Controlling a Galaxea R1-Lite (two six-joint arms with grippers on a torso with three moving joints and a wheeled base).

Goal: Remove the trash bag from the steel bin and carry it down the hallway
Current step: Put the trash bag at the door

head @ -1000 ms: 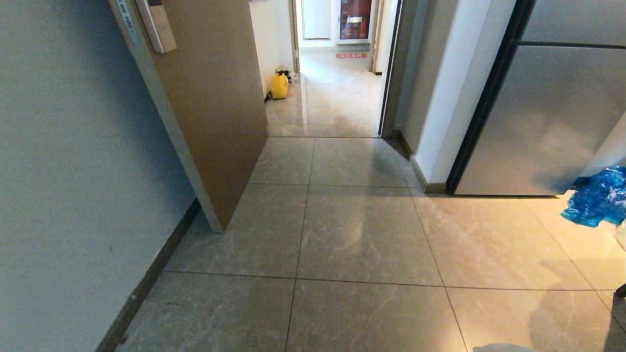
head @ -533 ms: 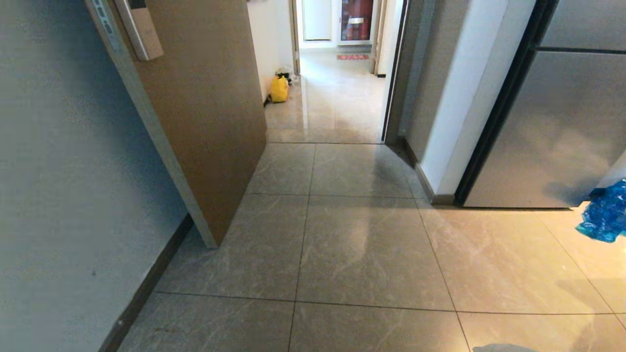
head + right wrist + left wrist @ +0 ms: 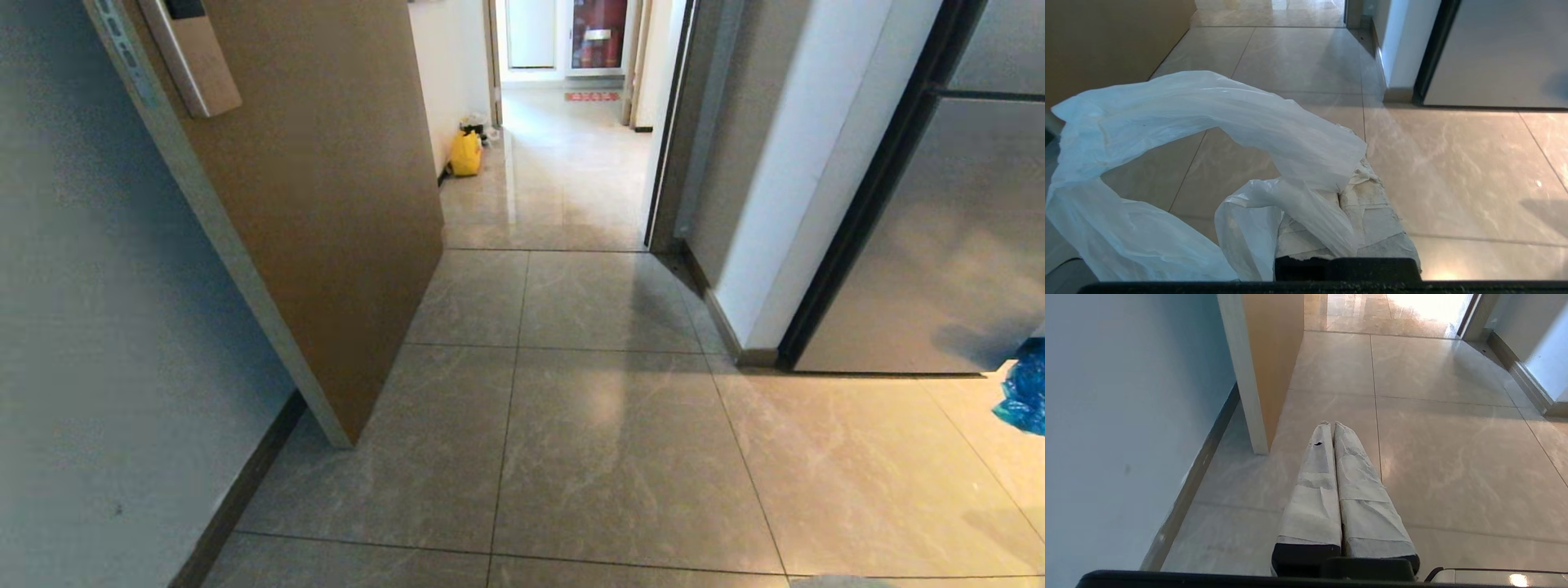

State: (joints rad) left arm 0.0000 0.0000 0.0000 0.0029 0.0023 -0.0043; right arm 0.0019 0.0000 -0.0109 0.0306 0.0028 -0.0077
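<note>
Right wrist view: one trash bag is being held by the right end effector, whose two wrapped fingers are being kept pressed together on the thin white plastic. One big loop of the bag is being shown curving up and over, from the fingers across toward the brown door. The rest of the bag is being left hanging down beside the fingers, above the floor.

One left end effector is being shown in the left wrist view, clenched with nothing in it, pointing ahead over the tiles.

One hallway is being seen through the doorway in the head view. One yellow bag is being seen by its wall. One blue plastic heap is being seen at the right edge.
</note>
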